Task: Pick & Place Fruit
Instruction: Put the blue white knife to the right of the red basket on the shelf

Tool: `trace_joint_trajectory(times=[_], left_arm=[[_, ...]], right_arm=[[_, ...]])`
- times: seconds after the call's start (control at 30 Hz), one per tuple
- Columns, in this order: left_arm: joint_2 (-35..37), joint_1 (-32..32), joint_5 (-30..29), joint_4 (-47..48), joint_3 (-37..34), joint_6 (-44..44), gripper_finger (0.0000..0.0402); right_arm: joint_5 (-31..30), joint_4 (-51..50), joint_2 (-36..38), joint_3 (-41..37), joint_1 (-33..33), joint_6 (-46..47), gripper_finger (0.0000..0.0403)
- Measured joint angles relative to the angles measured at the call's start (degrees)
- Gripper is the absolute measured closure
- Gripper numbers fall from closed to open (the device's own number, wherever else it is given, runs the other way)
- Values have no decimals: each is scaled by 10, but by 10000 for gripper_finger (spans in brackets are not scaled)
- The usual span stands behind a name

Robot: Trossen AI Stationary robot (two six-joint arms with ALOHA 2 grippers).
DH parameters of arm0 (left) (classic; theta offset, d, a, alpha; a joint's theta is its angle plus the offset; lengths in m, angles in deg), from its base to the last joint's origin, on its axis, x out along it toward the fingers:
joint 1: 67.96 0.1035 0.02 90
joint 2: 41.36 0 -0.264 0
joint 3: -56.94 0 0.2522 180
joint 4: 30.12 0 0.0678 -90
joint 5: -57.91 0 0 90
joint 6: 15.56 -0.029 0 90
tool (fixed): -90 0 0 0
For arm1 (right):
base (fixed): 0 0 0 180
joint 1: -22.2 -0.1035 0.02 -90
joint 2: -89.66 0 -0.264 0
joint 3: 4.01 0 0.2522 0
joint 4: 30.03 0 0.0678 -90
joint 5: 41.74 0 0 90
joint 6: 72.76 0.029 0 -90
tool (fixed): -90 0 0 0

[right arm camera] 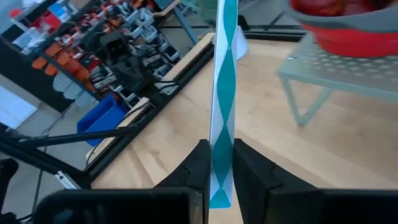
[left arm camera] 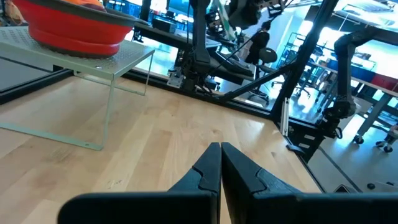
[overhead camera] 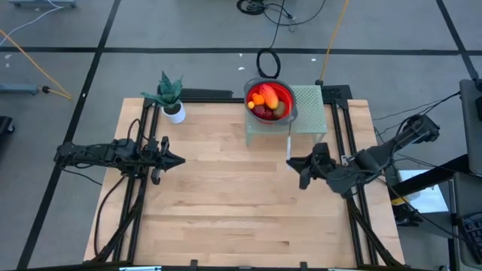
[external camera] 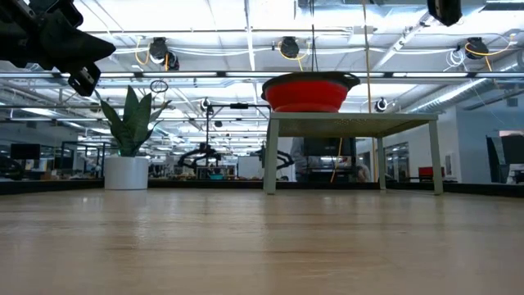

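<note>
Surface: pale wooden table point(overhead camera: 226, 203) with plank grain, framed by dark rails; grey floor with cables around it.
Right gripper: right gripper point(overhead camera: 295, 163) hovers over the table's right part, near the front leg of the stand; its fingers point(right arm camera: 200, 163) are clenched on a knife point(right arm camera: 222, 93), a slim flat blade patterned in teal and white that sticks out straight ahead between them.
Left gripper: left gripper point(overhead camera: 177, 160) waits over the left part of the table, fingers point(left arm camera: 208, 168) pressed together with nothing between them.
Open room: the broad middle and near half of the table lie bare between the two arms.
Stand: a pale green perforated metal stand point(overhead camera: 309, 113) on thin legs sits at the far right edge.
Bowl: a round red bowl point(overhead camera: 285, 96) with a grey rim rests on the stand's left part.
Fruit: the fruit point(overhead camera: 267, 102) lies piled inside the bowl, orange, dark red and olive pieces touching.
Plant: a potted plant point(overhead camera: 171, 96) in a white pot stands at the far left edge, well apart from both arms.
</note>
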Motion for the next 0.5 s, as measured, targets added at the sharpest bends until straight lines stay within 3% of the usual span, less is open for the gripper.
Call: trace_joint_trajectory(times=[0.5], left_arm=[[0,0,0,0,0,1,392]], right_arm=[[-10,-132,102,0,52,28,365]])
